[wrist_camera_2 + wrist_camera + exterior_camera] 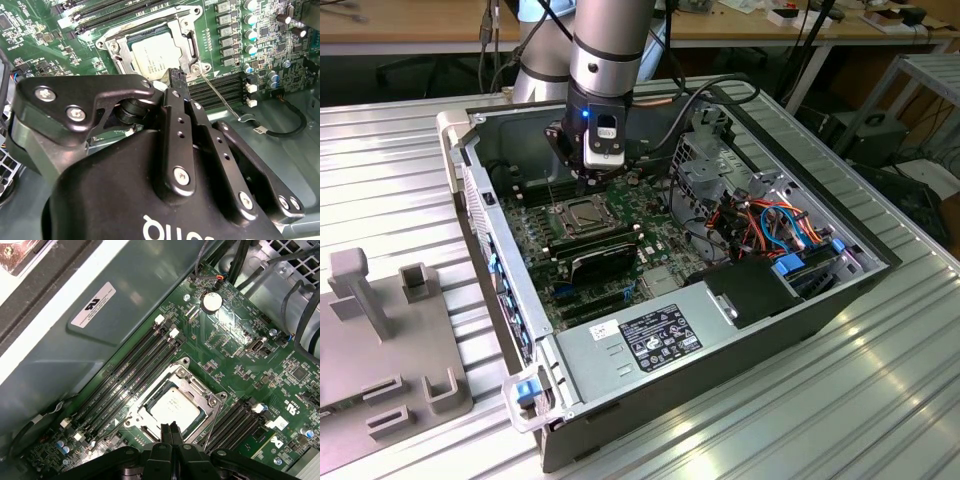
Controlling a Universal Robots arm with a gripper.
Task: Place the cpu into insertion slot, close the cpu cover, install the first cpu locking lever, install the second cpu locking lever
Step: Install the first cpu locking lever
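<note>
Pincer: the gripper (591, 188) hangs inside the open computer case (480, 215). Its two black fingertips (167, 433) are pressed together with nothing between them.
Cpu: the cpu (155, 57) lies flat in the insertion slot (582, 214), silver face up.
Cpu cover: the cpu cover (186, 40) is folded down, and the chip's face shows through its window.
Cpu relative to pincer: the chip lies just beyond the joined fingertips. In the second wrist view they sit over the cover's edge near one corner, not over the chip's middle. Whether they touch the metal cannot be told.
Locking lever: a thin wire locking lever (220, 95) starts at the cover corner beside the fingertips. It slants away across the neighbouring memory slots (220, 87), its hooked end clear of the socket.
Slot on the board: the socket sits on the green motherboard (235, 355) between two banks of long black memory slots, away from the board's corners.
Neighbours: in the exterior view a black expansion card (605, 262) lies beside the socket, on the side toward the power supply (650, 335).
</note>
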